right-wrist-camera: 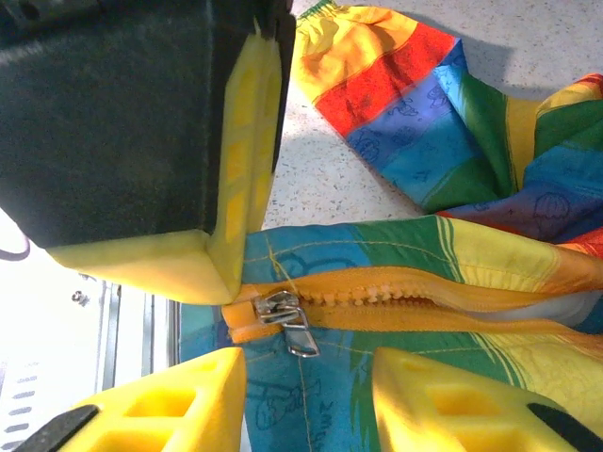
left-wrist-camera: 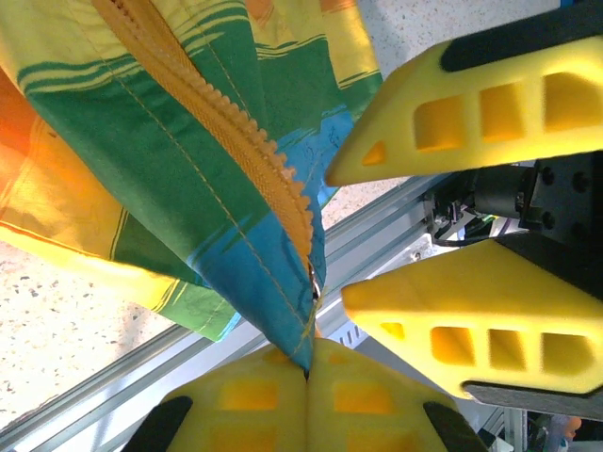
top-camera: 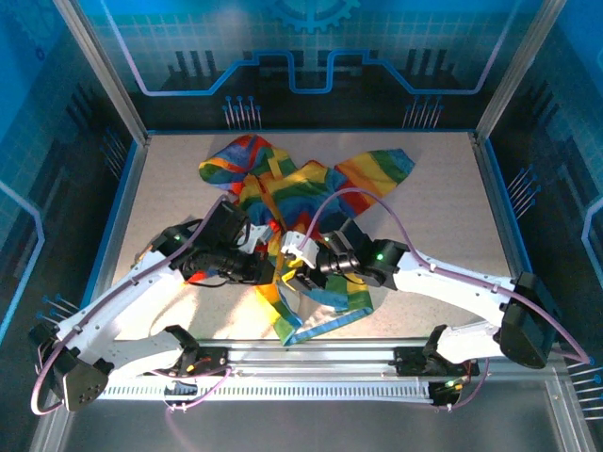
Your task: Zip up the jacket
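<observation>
Two arms [top-camera: 452,273] hiding jacket [top-camera: 283,184] front, left tool [left-wrist-camera: 308,369] pinching hem, right tool [right-wrist-camera: 309,367] parted

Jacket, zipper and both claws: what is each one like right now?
jacket: lying rumpled on the table, bottom edge pinched.
zipper slider: down near the bottom end, pull tab loose, nothing gripping it.
left claw: shut on the jacket's bottom edge.
right claw: open, right beside the zipper slider.
</observation>
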